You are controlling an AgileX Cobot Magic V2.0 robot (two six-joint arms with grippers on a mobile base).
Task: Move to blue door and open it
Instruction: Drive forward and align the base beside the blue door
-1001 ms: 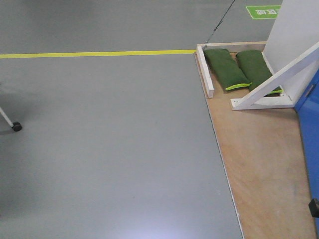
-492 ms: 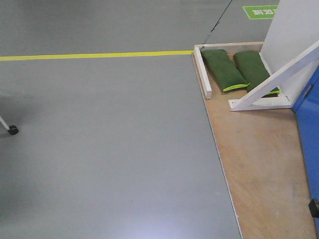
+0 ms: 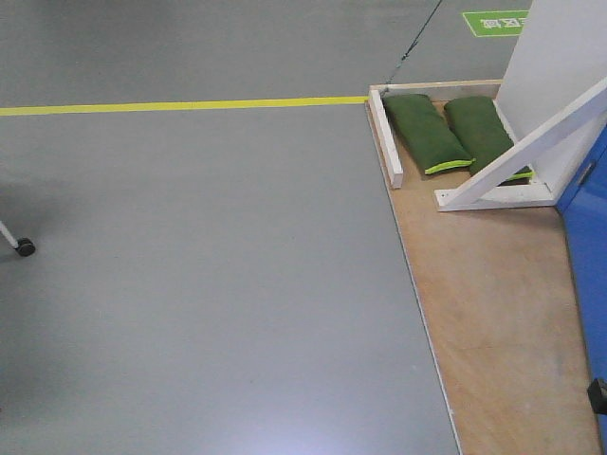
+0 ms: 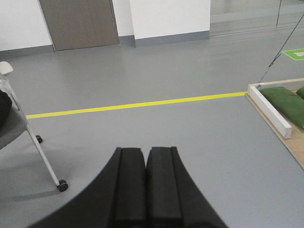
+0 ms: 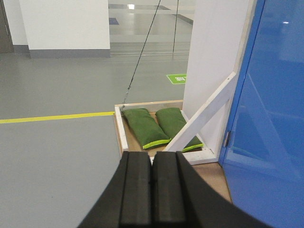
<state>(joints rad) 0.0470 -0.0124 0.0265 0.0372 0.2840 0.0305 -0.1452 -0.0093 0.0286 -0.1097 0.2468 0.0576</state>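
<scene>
Approach partly done: door (image 5: 273,109) near, at 3 o'clock in right wrist view, standing on platform (image 5: 209,175); handle not in view. Left claw (image 4: 145,190) and right claw (image 5: 152,190) fully closed, holding nothing. Left to do: reach handle, open door.

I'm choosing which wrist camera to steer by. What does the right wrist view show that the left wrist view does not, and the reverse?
Only the right wrist view: the glossy bright-blue door panel, the white diagonal wooden brace and the white wall panel beside it. Only the left wrist view: a grey chair on castor wheels. Both: the yellow floor line, green sandbags, the green floor sign, and one shut black gripper each: left gripper, right gripper.
</scene>
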